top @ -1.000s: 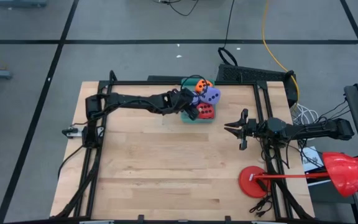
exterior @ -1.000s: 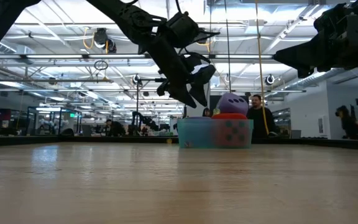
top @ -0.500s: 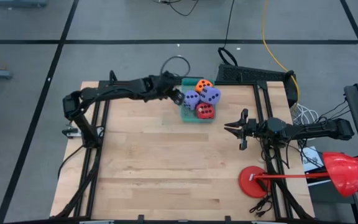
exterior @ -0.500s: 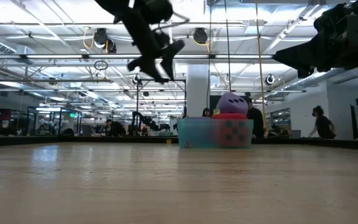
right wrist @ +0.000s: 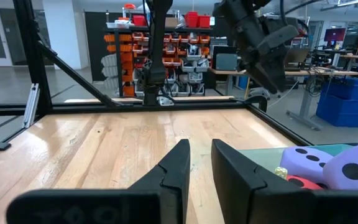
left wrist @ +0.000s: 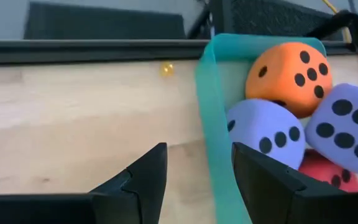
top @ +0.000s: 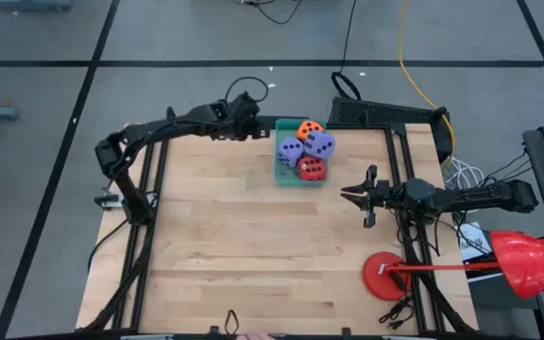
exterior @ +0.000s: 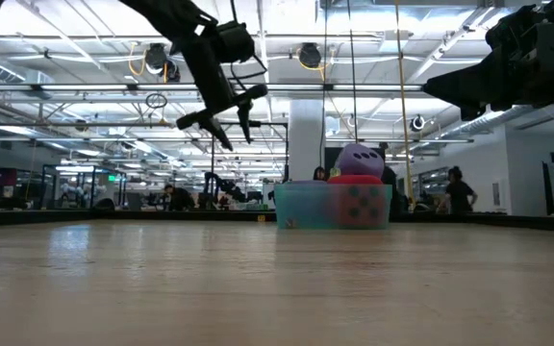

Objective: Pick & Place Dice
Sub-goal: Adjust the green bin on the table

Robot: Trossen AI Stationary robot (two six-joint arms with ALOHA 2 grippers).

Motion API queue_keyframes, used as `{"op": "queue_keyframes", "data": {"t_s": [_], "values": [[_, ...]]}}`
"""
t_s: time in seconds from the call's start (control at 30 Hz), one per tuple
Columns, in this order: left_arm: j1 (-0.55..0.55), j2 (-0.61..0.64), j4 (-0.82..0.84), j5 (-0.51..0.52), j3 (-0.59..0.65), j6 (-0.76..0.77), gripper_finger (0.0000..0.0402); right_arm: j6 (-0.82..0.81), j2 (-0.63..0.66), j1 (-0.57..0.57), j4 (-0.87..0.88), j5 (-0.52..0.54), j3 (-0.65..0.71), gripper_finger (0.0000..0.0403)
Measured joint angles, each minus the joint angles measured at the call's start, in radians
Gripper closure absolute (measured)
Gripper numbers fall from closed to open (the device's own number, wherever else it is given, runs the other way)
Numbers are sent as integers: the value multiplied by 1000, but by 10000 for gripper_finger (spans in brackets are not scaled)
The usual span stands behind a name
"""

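The teal tray (top: 279,162) sits near the table's far edge and holds all the big dice. The orange die (top: 308,128), two lavender dice (top: 291,149) (top: 320,144) and the red die (top: 312,168) are heaped together, with one lavender die (exterior: 359,160) sticking up above the tray wall (exterior: 306,207). My left gripper (top: 254,127) hangs open in the air to the left of the tray, well above the table (exterior: 234,135). Its wrist view looks down on the tray rim (left wrist: 211,124) and the dice (left wrist: 288,68). My right gripper (top: 345,195) waits to the right of the tray, its fingers (right wrist: 199,149) a narrow gap apart.
Black frame rails (top: 159,151) run along the table's left, right and far edges. A red round base (top: 385,272) sits at the near right corner, and a dark pad (top: 385,113) lies beyond the far edge. The bare wood (top: 253,255) spreads out toward the near edge. People (exterior: 455,189) stand in the room behind.
My left gripper has drawn back from above the tray toward the table's far left, rising first and then dipping a little, and it has turned as it went. It has stayed open. The dice and tray have kept their places.
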State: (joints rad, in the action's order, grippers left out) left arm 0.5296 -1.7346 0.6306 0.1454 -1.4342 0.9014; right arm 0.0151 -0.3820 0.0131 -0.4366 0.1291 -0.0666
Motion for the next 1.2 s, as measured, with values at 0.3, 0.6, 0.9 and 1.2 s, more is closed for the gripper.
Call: {"op": "queue_keyframes", "data": {"t_s": [0.3,0.6,0.9,1.2], "values": [[44,-58,-83,-55,0,-132,210,0,0,0,0,0,0,344],[87,-163,-206,-63,-21,-68,210,0,0,0,0,0,0,344],[115,-331,-92,-84,-251,-106,210,0,0,0,0,0,0,344],[163,-410,16,-70,-363,-107,210,0,0,0,0,0,0,344]]}}
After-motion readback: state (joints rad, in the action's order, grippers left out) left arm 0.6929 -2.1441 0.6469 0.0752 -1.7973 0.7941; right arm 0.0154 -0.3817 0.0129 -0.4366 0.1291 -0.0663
